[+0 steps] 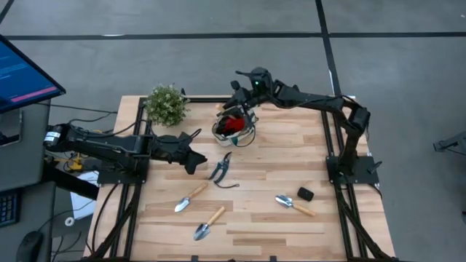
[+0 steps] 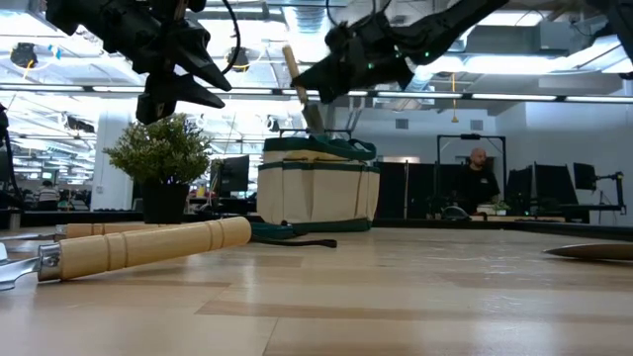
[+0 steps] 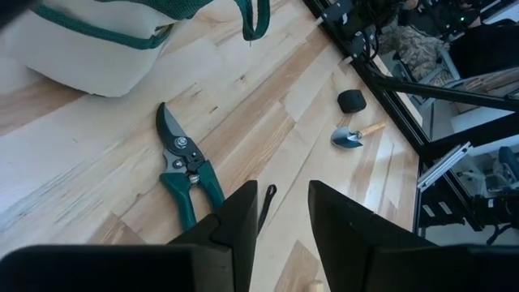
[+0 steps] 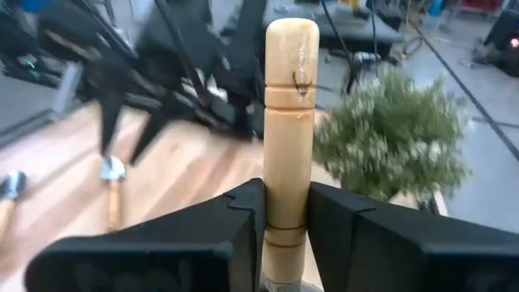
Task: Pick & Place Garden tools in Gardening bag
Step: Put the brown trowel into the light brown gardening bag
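The beige gardening bag [image 1: 234,125] with green trim stands at the table's far middle, red gloves [image 1: 231,122] inside it; it also shows in the low view [image 2: 318,188]. My right gripper [image 1: 242,100] hangs over the bag, shut on a wooden-handled tool [image 2: 297,77] whose metal end points down into the bag's mouth. My left gripper [image 3: 284,215] is open and empty above the table, just left of the green-handled pruning shears [image 1: 222,169], which lie flat. Three trowels lie flat near the front: one [image 1: 191,196], another [image 1: 209,223], a third [image 1: 293,204]. My right gripper pinches the tool's wooden handle near its lower, head end [image 4: 286,207] between its two fingers [image 4: 243,221]. The fingers come about level from the table's right and lie across the handle. The handle stands nearly upright, a little tilted, lifted clear, with its metal shaft [image 2: 313,117] reaching down at the bag's opening.
A bushy green plant [image 1: 166,104] stands at the far left, close to the bag. A small black lump [image 1: 305,193] lies right of centre near one trowel. A monitor [image 1: 22,73] stands off the table's left. A person [image 2: 478,183] shows in the room behind.
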